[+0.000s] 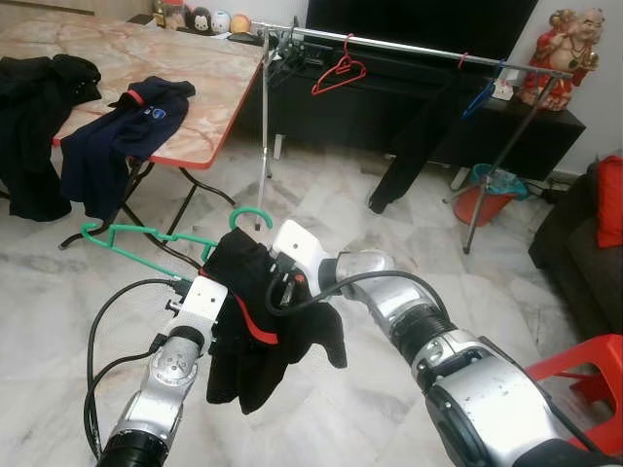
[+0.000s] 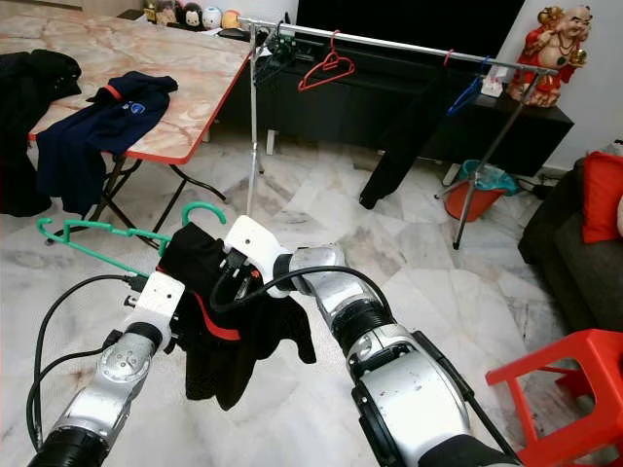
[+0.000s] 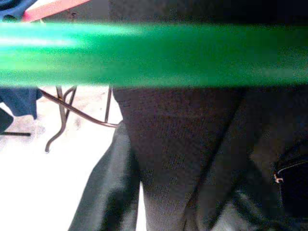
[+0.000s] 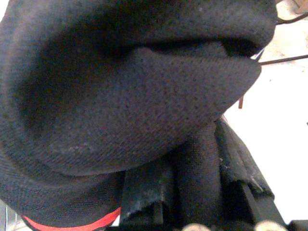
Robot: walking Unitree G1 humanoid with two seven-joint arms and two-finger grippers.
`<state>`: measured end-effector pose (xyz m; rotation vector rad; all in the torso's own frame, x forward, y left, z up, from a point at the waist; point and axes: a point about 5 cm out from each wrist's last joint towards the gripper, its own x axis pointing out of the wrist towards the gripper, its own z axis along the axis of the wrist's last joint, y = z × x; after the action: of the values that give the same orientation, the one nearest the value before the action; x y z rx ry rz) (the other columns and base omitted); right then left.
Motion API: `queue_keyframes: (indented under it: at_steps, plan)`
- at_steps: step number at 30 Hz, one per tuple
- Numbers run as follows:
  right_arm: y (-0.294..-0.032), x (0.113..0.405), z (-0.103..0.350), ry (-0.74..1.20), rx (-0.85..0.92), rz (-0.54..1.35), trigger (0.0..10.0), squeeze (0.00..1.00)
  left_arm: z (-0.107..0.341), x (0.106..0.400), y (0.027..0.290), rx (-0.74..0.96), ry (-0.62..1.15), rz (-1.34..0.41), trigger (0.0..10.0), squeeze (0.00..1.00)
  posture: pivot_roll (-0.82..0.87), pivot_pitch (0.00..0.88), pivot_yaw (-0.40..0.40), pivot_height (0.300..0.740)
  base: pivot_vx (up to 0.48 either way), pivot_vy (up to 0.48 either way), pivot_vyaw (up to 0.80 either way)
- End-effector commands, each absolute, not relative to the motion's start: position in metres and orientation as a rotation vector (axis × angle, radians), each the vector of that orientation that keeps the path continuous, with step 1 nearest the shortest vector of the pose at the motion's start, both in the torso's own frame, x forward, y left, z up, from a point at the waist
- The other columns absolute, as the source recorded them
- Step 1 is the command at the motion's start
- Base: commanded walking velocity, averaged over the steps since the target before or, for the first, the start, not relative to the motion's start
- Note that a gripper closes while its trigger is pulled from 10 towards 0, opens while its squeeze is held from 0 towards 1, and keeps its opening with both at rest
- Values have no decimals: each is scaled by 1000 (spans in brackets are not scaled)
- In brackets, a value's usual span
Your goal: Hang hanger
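Left eye view has the green hanger (image 1: 136, 240) up in front of the robot, black shirt (image 1: 255, 321) bunched on it – right gripper has cloth between its fingers, left one buried in cloth, so can't tell its grip. Rail (image 1: 409, 47) is well away – shirt could slide off en route.

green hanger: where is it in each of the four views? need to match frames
Left eye: green hanger, lower left, hook up beside the black garment.
Right eye: lower left, same pose.
Left wrist: blurred green bar across the top, garment below.
Right wrist: not in it, garment up close.
Shared landmark: the black garment.
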<state>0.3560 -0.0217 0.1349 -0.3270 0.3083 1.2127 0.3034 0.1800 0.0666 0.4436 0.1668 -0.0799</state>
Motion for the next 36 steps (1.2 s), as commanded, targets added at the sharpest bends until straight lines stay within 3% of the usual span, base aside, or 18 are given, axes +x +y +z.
queue_keyframes:
  at_steps: [1, 16, 28, 33, 36]
  plan:
    - [-29, 359, 140, 289, -345, 1197, 10000, 0, 65, 301, 178, 431, 165, -97, 0, 0, 222, 0, -177, 740, 0, 0, 0]
    - [-71, 364, 127, 356, -509, 1128, 10000, 0, 62, 297, 190, 445, 186, -69, 0, 0, 214, 0, -169, 740, 0, 0, 0]
    - [-99, 367, 126, 367, -498, 1071, 10000, 0, 56, 296, 192, 450, 236, -81, 0, 0, 214, 0, -161, 740, 0, 0, 0]
    - [-109, 373, 138, 324, -331, 1017, 10000, 0, 43, 289, 192, 472, 316, -120, 0, 0, 210, 0, -160, 740, 0, 0, 0]
    - [-112, 369, 145, 283, -241, 1102, 10000, 0, 33, 284, 192, 472, 370, -133, 0, 0, 208, 0, -159, 740, 0, 0, 0]
